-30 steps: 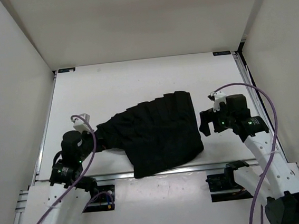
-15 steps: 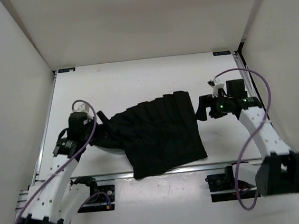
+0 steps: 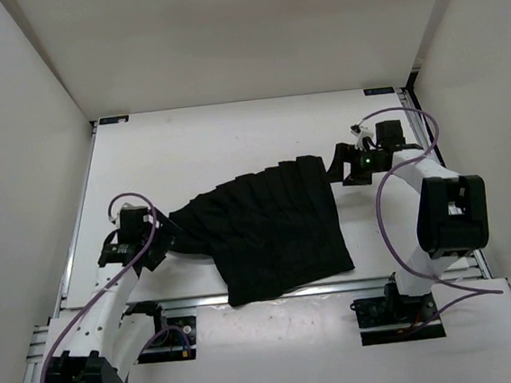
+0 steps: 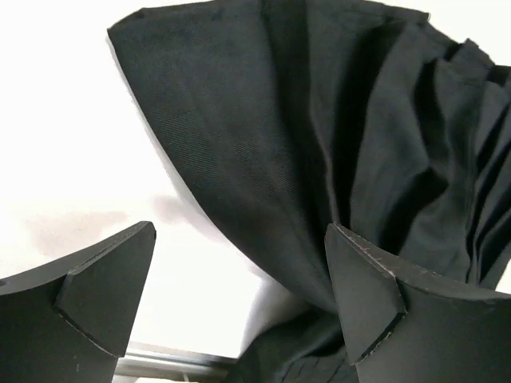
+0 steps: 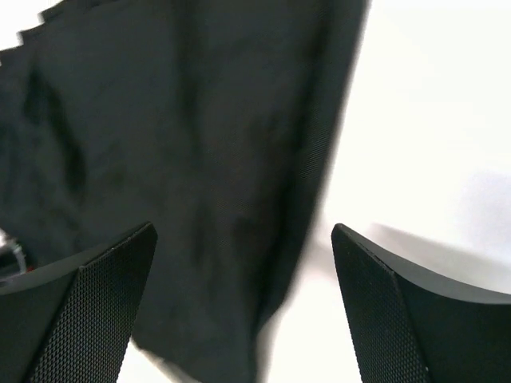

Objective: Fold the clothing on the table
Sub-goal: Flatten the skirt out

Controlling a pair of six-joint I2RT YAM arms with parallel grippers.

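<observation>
Both arms have shifted in the past second while the clothing (image 3: 269,235) has barely stirred. The right arm (image 3: 452,213) has swung from the garment's right edge to its far right corner, and the left arm (image 3: 112,296) has drawn its wrist out to the left of the narrow left tip.

The black, pleated garment lies spread on the near half of the white surface (image 3: 232,139). It fans from that left tip to a broad right side, its near edge reaching the aluminium rail (image 3: 373,282).

The left fingers (image 4: 96,303) stand wide apart, gripping nothing. The wrist view shows the cloth's left edge lifted in folds just beyond them, with one finger in front of the cloth; contact cannot be told. The right fingers (image 5: 399,311) are likewise released and spread, hanging over the garment's far right edge, which runs through the gap between them in a blurred wrist view.

From above, the left arm reaches from its base at the near left along the left side, wrist bent toward the cloth. The right arm rises from its base at the near right, folds at a raised elbow and stretches left toward the corner. Purple cables (image 3: 393,205) loop along both arms. White walls (image 3: 14,133) enclose the surface on three sides.
</observation>
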